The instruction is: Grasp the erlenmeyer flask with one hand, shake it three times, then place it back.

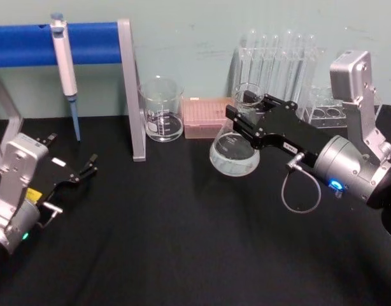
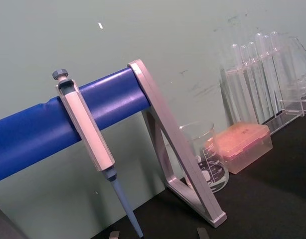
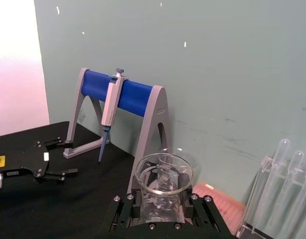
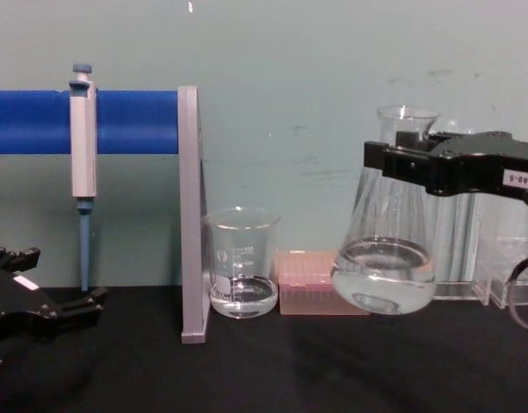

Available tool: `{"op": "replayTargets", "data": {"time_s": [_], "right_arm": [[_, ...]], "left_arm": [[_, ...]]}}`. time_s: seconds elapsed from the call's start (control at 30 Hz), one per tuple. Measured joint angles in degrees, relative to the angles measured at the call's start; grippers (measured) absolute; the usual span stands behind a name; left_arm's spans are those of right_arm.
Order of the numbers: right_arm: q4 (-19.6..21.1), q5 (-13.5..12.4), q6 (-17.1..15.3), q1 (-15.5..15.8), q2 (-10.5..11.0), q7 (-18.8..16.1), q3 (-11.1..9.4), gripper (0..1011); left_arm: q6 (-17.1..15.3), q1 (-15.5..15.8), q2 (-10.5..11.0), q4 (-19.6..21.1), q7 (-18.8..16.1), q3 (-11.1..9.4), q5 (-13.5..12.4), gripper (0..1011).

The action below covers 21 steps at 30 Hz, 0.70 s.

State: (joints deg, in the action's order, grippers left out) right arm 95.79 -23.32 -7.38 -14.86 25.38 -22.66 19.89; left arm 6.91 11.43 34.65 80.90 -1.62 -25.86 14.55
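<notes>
The right gripper point(image 1: 245, 109) pinches the neck of the flask point(image 1: 234, 154) between its 2 fingers, holding it slightly tilted with liquid in its base, just in front of the pink tip box point(image 1: 202, 118) and right of the beaker point(image 1: 162, 111). The left gripper point(image 1: 73, 148) hovers above the black table point(image 1: 183, 242) at the left, fingers spread and holding nothing.

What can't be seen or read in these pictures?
- Neck of the clear glass conical flask: chest view, partly covered by the black right gripper's jaws shut round it.
- Print on the straight-sided glass beaker: chest view, too small to read.
- Clear test tubes' lower parts: head view, behind that gripper.
- Parked left gripper: chest view, cut off by the left edge.
</notes>
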Motion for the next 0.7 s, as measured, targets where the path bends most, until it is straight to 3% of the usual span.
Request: {"op": "replayTargets", "data": {"time_s": [0.7], "right_arm": [[-1.25,-0.84,-0.05,-0.97,-0.09,-0.04,0.95,450]], "left_arm": [[0.0,0.0,0.0,0.0,0.0,0.0,0.0,1001]]}}
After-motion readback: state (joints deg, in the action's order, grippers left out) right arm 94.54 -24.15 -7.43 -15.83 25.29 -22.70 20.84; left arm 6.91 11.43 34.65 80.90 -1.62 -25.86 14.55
